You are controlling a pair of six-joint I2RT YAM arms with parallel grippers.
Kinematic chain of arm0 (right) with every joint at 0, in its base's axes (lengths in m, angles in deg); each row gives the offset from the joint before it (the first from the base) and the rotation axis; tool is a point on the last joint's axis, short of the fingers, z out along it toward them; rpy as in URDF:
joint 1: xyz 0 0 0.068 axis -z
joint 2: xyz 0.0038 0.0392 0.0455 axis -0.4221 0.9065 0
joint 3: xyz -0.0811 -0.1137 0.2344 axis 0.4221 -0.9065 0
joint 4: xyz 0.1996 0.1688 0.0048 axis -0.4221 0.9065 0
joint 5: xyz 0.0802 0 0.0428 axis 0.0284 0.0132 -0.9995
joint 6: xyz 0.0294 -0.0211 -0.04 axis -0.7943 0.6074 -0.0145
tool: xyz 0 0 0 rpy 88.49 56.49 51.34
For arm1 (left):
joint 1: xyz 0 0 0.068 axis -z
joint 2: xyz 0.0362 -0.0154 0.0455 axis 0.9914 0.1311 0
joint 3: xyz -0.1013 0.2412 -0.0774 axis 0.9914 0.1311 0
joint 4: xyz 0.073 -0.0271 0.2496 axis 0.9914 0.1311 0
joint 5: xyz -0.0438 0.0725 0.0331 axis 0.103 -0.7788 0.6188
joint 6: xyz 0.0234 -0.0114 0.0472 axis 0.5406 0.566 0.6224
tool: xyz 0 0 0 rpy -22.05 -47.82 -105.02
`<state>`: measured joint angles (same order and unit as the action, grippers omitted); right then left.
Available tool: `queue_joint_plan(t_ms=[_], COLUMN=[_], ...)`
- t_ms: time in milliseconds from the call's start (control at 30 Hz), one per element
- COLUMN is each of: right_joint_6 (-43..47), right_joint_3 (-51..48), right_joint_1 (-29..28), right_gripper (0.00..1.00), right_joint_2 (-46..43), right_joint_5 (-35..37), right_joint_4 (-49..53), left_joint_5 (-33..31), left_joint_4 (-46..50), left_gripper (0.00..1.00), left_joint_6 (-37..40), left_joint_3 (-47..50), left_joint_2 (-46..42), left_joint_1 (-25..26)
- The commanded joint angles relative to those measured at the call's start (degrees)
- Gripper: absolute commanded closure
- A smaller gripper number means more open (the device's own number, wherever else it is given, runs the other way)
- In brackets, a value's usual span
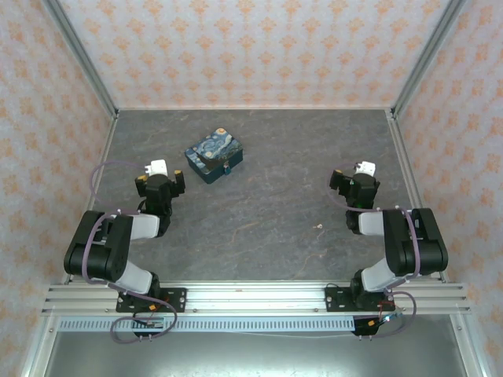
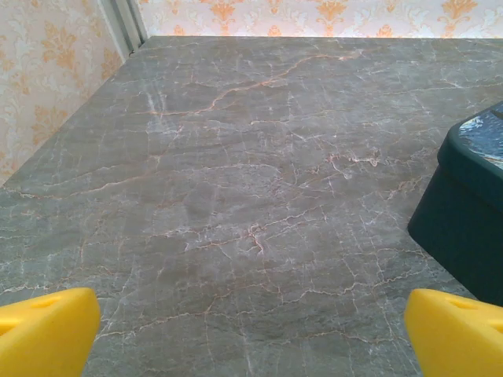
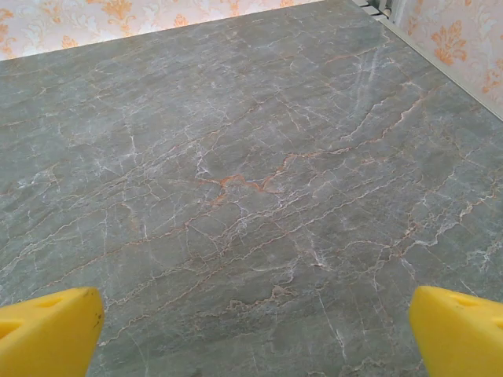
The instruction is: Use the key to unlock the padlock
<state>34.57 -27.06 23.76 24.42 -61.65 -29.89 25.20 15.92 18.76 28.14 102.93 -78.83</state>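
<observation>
The key (image 1: 319, 228) is a pale speck lying on the grey marble-look table (image 1: 267, 212), just left of the right arm. A small teal bit (image 1: 228, 167) at the near right edge of the blue swirl-print box (image 1: 214, 155) may be the padlock; it is too small to tell. My left gripper (image 1: 161, 181) sits low near the box's left side, open, with nothing between its yellow fingertips (image 2: 47, 330). The box's dark side (image 2: 464, 212) shows at the right of the left wrist view. My right gripper (image 1: 354, 182) is open over bare table, its fingertips (image 3: 456, 334) wide apart.
Patterned walls with metal corner posts (image 1: 78, 55) enclose the table on three sides. An aluminium rail (image 1: 259, 298) carrying both arm bases runs along the near edge. Bare table lies between the two arms.
</observation>
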Motion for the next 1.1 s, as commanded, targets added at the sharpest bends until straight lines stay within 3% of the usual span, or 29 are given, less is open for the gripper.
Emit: queue_joint_plan(t_ms=[0, 1067], right_joint_6=[-0.02, -0.09], right_joint_3=[1.14, 1.24], right_joint_1=[-0.25, 0.03], right_gripper=[0.01, 0.01], right_joint_2=[0.19, -0.27], right_joint_5=[1.22, 0.47], right_joint_4=[-0.20, 0.33], left_joint_5=[-0.59, -2.67], left_joint_4=[0.34, 0.96], left_gripper=[0.00, 0.00], left_joint_6=[-1.01, -2.00], left_joint_3=[-0.81, 0.46], left_joint_2=[-0.28, -3.94], left_joint_1=[0.00, -0.04])
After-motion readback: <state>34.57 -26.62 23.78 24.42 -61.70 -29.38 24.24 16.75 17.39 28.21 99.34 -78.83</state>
